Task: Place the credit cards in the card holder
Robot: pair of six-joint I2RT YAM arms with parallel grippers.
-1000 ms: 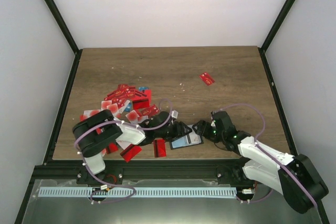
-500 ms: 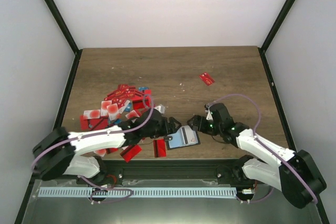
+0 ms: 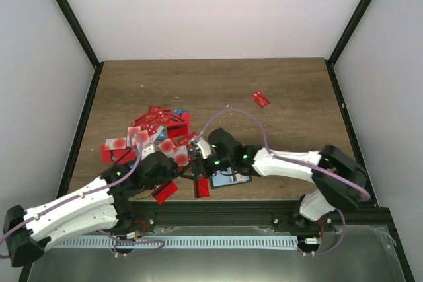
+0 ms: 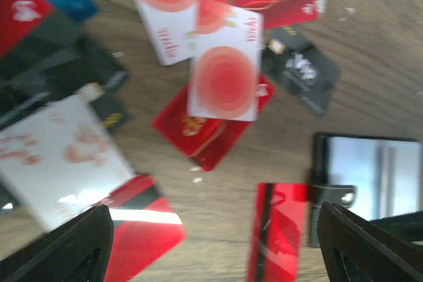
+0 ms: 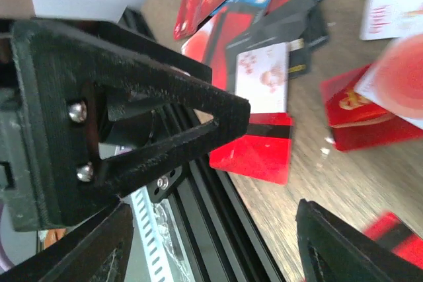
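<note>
The credit cards [image 3: 153,127] lie in a loose heap at the left of the table, mostly red, some white with red discs [image 4: 225,64]. More red ones lie near the front edge [image 3: 164,191], one with a dark stripe [image 4: 277,229]. The card holder [image 3: 232,177] lies open with a pale card in it, just below my right forearm; it also shows at the right of the left wrist view [image 4: 370,170]. My left gripper [image 3: 165,166] [image 4: 215,249] hovers open over bare wood between two red cards. My right gripper [image 3: 201,153] [image 5: 218,249] is open and empty, close to the left one.
A single red card [image 3: 260,99] lies apart at the back right. A thin black card [image 4: 301,70] sits beside the heap. The black front rail [image 5: 218,229] runs close under the right gripper. The left gripper's body [image 5: 119,117] fills much of the right wrist view.
My right arm has swung left past the card holder to the edge of the heap. The left gripper has drawn back from the holder toward the near left and opened wider.
</note>
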